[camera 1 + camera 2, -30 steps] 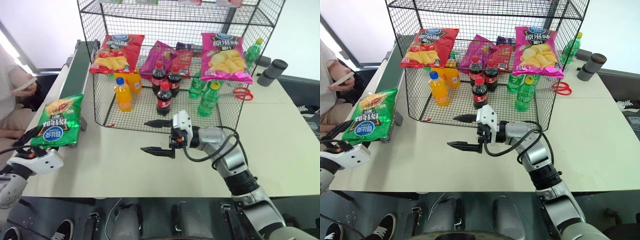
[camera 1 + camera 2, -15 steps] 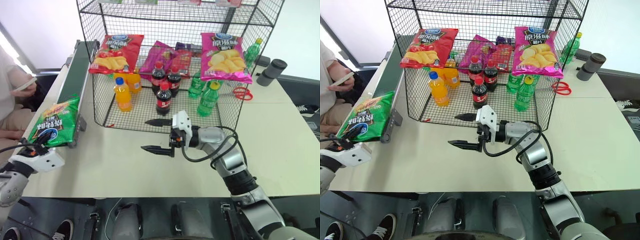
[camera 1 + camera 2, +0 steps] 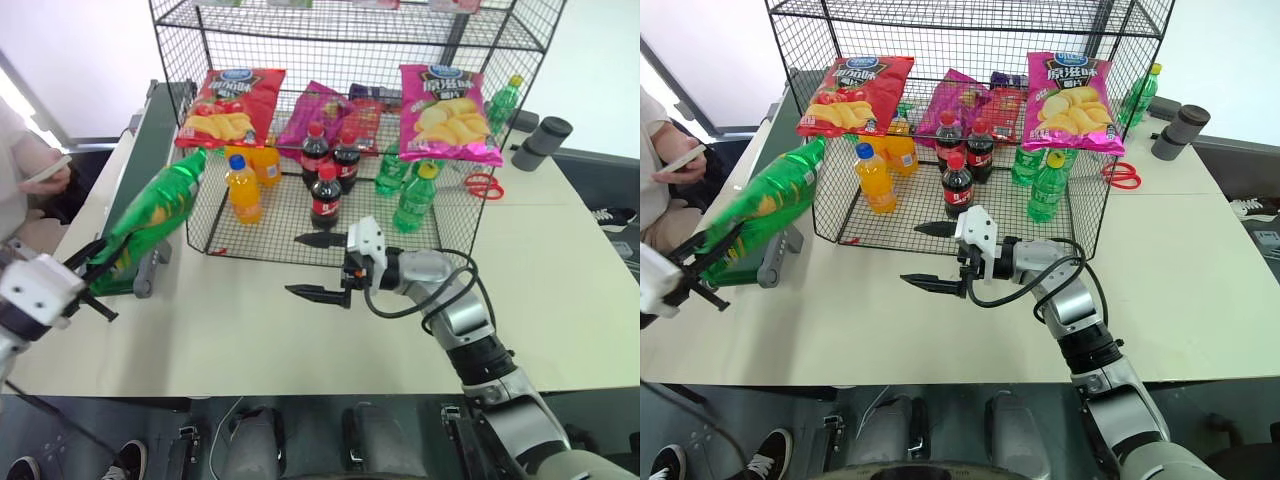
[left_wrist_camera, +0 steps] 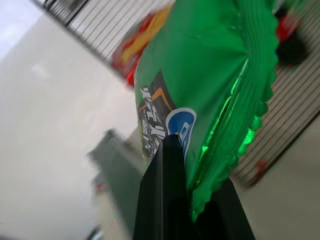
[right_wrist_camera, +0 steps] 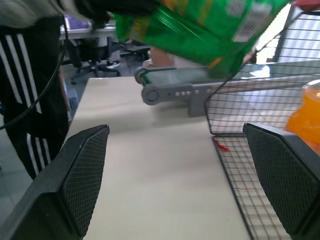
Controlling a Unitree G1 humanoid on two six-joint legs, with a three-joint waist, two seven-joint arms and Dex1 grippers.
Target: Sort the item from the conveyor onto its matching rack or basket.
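Green chip bag pinched by its lower end in the left claw, lifted clear of the conveyor and tilted, its top leaning toward the rack. Bag sits just beside the rack's left corner, above the conveyor end. Right claw empty, fingers spread wide, hovering over the surface at the rack's front edge.

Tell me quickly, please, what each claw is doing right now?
Left claw: shut on the green chip bag.
Right claw: open, holding nothing.
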